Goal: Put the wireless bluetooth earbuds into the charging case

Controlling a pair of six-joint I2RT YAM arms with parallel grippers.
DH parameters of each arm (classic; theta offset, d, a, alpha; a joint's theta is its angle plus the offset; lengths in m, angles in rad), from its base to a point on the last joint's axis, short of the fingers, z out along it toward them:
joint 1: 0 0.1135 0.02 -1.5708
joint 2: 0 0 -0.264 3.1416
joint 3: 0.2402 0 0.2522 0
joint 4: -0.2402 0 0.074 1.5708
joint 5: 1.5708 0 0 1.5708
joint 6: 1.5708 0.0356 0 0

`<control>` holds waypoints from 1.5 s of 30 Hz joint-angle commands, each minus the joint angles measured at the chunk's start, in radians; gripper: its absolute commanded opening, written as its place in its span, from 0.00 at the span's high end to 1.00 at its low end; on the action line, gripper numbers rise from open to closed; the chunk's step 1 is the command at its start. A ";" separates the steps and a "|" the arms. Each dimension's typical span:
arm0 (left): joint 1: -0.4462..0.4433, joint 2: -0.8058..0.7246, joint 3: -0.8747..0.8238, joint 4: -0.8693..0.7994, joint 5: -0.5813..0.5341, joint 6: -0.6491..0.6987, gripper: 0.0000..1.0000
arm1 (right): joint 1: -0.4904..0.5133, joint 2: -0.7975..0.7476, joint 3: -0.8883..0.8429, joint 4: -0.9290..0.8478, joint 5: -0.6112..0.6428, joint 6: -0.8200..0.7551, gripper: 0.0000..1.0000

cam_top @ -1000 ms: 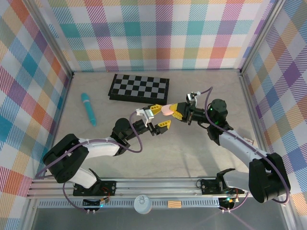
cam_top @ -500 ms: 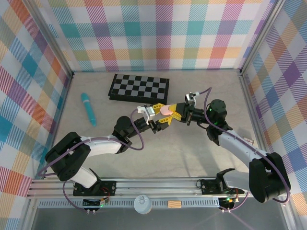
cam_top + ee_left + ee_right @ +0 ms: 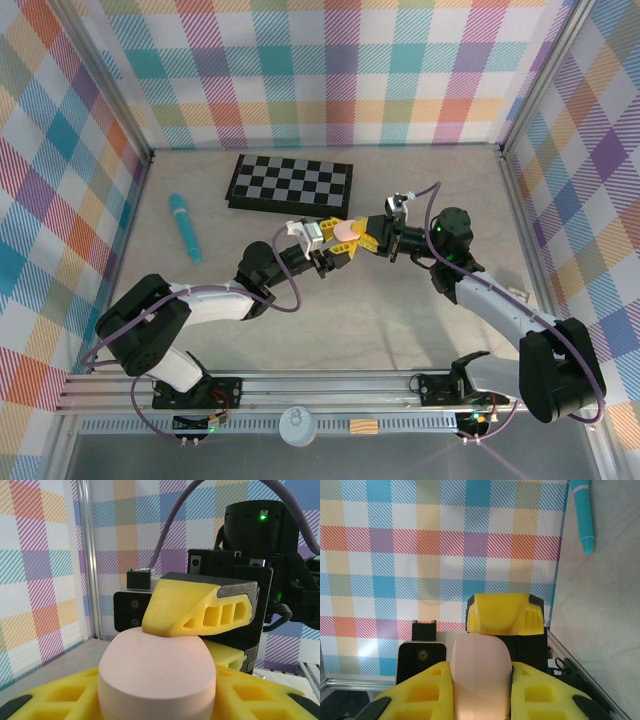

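While the worktop carries a chessboard by its far edge and a teal stick near its left edge, the right gripper clamps a pink charging case above its middle. The left gripper sets its jaws either side of the same case; whether they press it, I cannot tell.

Pink case pinched by right tool (yellow fingers), left tool flanking.
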 commanded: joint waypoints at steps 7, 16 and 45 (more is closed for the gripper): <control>0.009 0.000 0.026 0.046 0.040 -0.003 0.62 | 0.010 -0.005 0.032 0.006 -0.003 -0.029 0.90; 0.028 -0.033 0.008 0.038 0.068 -0.048 0.65 | 0.011 -0.123 0.171 -0.561 0.069 -0.468 0.22; 0.068 -0.165 -0.023 -0.058 0.304 -0.189 0.66 | 0.179 -0.102 0.527 -1.186 0.476 -1.635 0.01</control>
